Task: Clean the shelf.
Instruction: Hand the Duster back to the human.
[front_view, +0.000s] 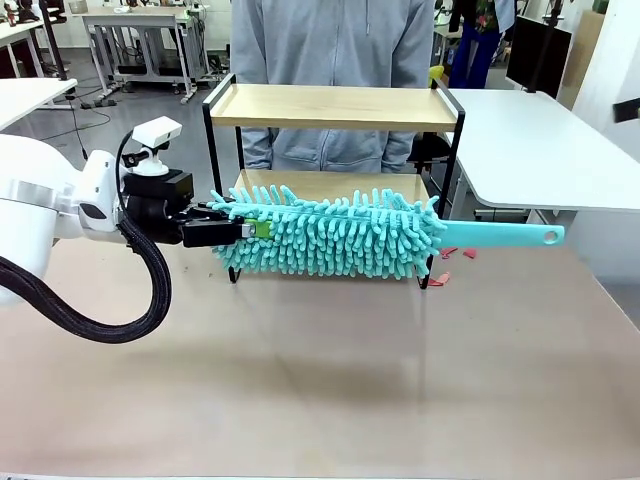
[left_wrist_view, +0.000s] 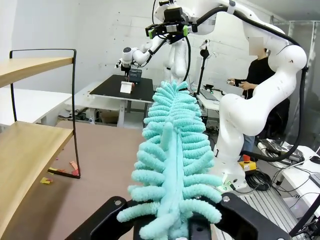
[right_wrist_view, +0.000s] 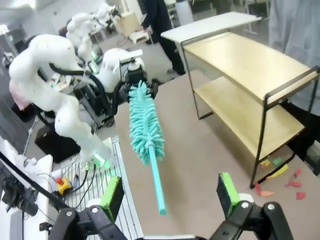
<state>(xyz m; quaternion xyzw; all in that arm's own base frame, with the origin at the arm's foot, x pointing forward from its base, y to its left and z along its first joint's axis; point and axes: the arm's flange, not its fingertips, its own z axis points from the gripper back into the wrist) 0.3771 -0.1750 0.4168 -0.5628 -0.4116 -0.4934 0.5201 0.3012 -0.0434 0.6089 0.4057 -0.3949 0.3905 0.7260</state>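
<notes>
The shelf (front_view: 335, 106) stands at the table's far side, with two light boards in a black frame; it also appears as the shelf (left_wrist_view: 30, 145) and the shelf (right_wrist_view: 240, 95). My left gripper (front_view: 240, 230) is shut on the fluffy end of a teal duster (front_view: 335, 240). The duster lies level in front of the lower board, its bare handle (front_view: 510, 235) pointing right. In the left wrist view the duster (left_wrist_view: 175, 150) runs away from my left gripper (left_wrist_view: 175, 225). My right gripper (right_wrist_view: 170, 200) is open and empty, high above the table beyond the handle end of the duster (right_wrist_view: 145, 125); it is seen far off as the right gripper (left_wrist_view: 167, 31).
A person in a grey hoodie (front_view: 335, 60) stands just behind the shelf. Small red and yellow scraps (right_wrist_view: 280, 172) lie on the table by the shelf's right legs, the red scraps (front_view: 440, 280) among them. A white side table (front_view: 540, 140) adjoins at the right. The brown tabletop (front_view: 320, 380) is bare in front.
</notes>
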